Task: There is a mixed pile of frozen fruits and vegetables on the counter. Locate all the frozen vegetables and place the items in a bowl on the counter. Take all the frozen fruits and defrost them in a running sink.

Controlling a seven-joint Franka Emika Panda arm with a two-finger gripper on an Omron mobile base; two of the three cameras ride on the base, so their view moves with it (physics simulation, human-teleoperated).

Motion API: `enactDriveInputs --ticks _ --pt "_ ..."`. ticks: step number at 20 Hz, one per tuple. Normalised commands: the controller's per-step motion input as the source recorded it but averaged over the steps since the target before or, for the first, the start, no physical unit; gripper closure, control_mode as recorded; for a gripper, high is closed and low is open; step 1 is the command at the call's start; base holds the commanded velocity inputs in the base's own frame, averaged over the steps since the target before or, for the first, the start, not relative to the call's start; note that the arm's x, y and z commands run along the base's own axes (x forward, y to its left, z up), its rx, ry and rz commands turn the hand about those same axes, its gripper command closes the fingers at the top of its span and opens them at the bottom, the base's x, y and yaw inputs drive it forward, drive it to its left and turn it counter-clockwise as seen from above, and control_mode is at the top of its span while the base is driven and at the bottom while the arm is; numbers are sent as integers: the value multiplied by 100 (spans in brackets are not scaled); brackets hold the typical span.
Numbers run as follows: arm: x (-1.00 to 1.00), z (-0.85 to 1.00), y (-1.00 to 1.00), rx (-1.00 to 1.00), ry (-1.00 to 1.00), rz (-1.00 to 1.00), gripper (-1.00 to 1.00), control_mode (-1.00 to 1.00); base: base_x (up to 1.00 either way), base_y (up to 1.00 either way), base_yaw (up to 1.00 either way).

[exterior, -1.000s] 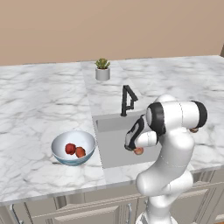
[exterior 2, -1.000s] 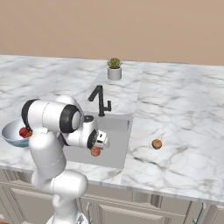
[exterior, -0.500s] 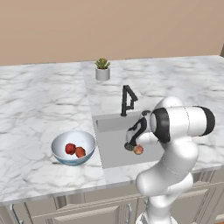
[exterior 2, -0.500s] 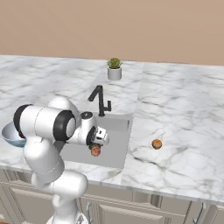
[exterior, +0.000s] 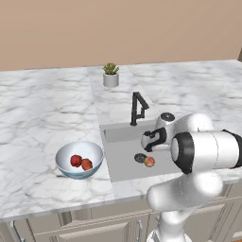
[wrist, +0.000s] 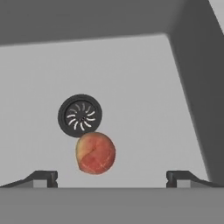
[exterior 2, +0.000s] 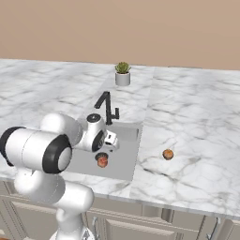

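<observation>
One orange-peach frozen fruit (wrist: 96,153) lies on the floor of the grey sink (exterior: 124,166), touching the dark round drain (wrist: 80,115). My gripper (wrist: 112,178) hovers just above it, open, fingertips (wrist: 42,177) wide apart and holding nothing. From the base views the gripper (exterior: 149,142) hangs over the basin with the fruit (exterior: 149,161) below it. A second frozen fruit (exterior 2: 168,153) rests on the marble counter (exterior 2: 187,117) right of the sink. Left of the sink, the pale blue bowl (exterior: 64,168) holds the two frozen vegetables, dark red (exterior: 75,160) and orange-red (exterior: 86,164).
The black angular faucet (exterior: 138,108) stands at the sink's back edge, close behind my hand. A small white pot with a green plant (exterior: 111,75) sits further back. The sink's right wall (wrist: 197,87) rises beside the gripper.
The gripper opened and let go of the fruit, which dropped from between the fingers onto the sink floor by the drain. The arm's elbow swung outward.
</observation>
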Motion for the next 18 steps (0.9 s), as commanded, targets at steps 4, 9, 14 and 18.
enactDriveInputs --ticks 4,9,14,18 --pt "-18 64 -24 0 -3 0 -100 -100 0 0 0" --pt "-20 66 -22 -1 0 0 -100 -100 0 0 0" --pt "-13 62 -24 -4 0 0 -100 -100 0 0 0" --pt "-2 50 -25 -4 2 0 -100 -100 0 0 0"
